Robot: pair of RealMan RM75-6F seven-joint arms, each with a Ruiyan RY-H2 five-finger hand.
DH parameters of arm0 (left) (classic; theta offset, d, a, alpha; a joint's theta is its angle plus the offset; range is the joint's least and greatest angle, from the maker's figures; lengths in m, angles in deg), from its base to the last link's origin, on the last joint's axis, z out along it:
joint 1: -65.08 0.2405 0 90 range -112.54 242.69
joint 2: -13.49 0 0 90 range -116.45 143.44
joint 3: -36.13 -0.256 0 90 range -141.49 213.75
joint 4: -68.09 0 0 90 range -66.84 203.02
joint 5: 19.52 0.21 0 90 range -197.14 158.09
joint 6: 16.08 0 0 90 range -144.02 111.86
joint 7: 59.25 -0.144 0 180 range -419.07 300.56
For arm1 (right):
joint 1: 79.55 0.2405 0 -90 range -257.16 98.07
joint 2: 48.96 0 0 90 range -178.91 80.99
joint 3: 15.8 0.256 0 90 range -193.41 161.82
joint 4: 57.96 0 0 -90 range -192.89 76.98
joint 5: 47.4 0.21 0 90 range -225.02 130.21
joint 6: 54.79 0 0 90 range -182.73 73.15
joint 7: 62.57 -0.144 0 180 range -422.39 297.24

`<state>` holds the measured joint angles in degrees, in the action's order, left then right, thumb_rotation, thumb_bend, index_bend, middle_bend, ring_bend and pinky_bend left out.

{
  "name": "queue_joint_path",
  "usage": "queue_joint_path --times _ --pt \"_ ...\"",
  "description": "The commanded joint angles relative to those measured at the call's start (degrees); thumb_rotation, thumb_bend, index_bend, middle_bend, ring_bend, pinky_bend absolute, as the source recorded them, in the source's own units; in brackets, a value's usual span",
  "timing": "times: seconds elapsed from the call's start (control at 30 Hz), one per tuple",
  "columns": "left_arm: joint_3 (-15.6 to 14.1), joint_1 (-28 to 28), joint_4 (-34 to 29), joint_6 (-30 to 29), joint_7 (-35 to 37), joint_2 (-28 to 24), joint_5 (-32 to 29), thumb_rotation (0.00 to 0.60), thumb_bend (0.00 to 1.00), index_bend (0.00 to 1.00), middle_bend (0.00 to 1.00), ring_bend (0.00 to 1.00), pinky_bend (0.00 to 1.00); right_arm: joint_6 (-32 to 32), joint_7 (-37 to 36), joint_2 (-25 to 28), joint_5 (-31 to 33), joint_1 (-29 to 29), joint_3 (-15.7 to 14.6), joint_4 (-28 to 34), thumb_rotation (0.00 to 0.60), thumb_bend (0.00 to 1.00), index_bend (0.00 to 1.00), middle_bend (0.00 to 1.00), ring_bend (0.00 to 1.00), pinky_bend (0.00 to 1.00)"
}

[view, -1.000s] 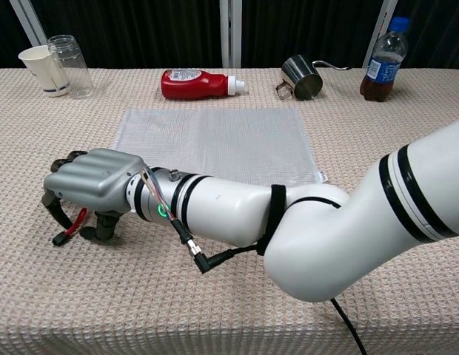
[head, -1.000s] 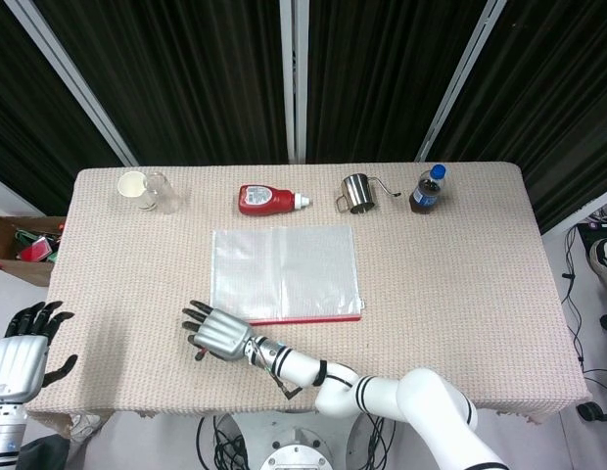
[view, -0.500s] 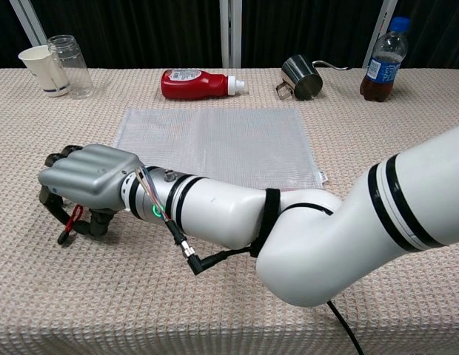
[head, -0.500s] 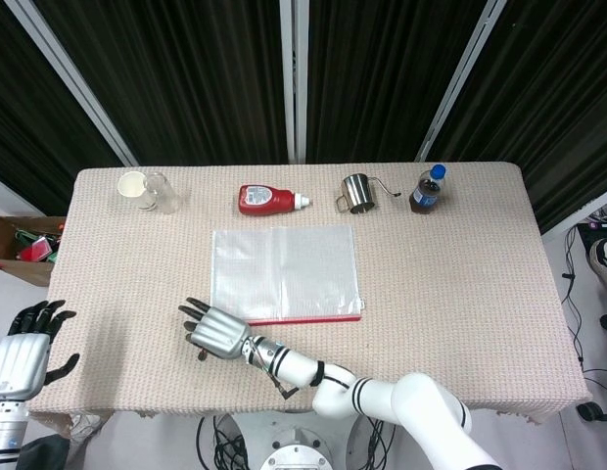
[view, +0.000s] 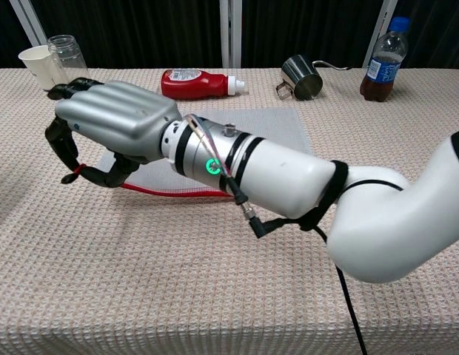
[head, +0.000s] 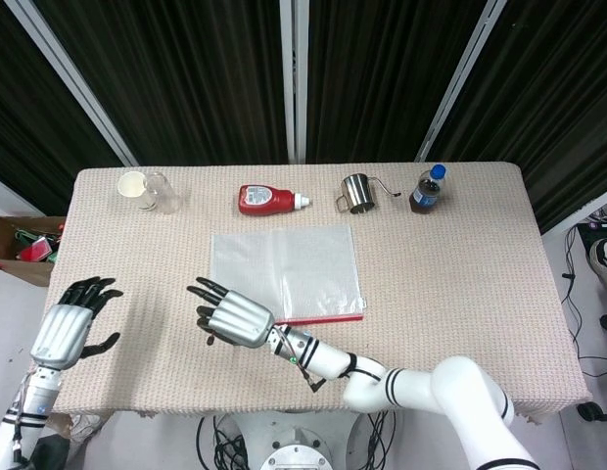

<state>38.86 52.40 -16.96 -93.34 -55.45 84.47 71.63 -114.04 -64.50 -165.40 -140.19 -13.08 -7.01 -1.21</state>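
Pouch-wise, the clear flat plastic zip bag with the red seal strip (head: 286, 273) looks light, floppy and slick. Right hand (head: 232, 318) pinches a small red-and-black item; bag lies flat on the table. Left hand (head: 69, 328) hovers, spread, holding nothing.

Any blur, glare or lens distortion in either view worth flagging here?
Head view: even overhead light, sharp all over, soft glare on the clear zip bag. Chest view: wide-angle stretch makes the right hand loom huge and slightly soft; the far ketchup bottle stays crisp; little shadow on the table.
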Motion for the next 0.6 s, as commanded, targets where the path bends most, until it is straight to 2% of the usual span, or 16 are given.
queue_joint_path --times 0.03,0.17,0.33,0.6 --pt "1.36 -5.24 2.89 4.82 7.27 2.36 1.34 0.6 0.21 0.27 0.14 0.11 0.16 -3.1 0.51 3.2 -1.74 -2.11 -0.83 4.0 0.6 0.48 0.89 0.38 0.04 0.0" --pt "1.55 -9.28 5.44 7.74 13.14 4.93 2.92 0.6 0.21 0.27 0.14 0.11 0.16 -4.64 1.1 4.83 -2.14 -3.13 -0.72 6.61 0.6 0.48 0.89 0.36 0.04 0.0" --pt "0.44 -13.72 8.02 8.58 24.81 8.1 6.66 0.6 0.21 0.28 0.14 0.11 0.16 -5.74 1.52 5.73 -2.65 -3.67 -0.35 7.89 0.6 0.48 0.89 0.34 0.04 0.0" --pt "-0.83 -17.39 11.93 8.14 31.93 12.24 8.68 0.6 0.21 0.34 0.14 0.11 0.16 -7.65 0.08 5.95 -3.51 -3.95 0.37 7.59 0.6 0.48 0.9 0.34 0.04 0.0"
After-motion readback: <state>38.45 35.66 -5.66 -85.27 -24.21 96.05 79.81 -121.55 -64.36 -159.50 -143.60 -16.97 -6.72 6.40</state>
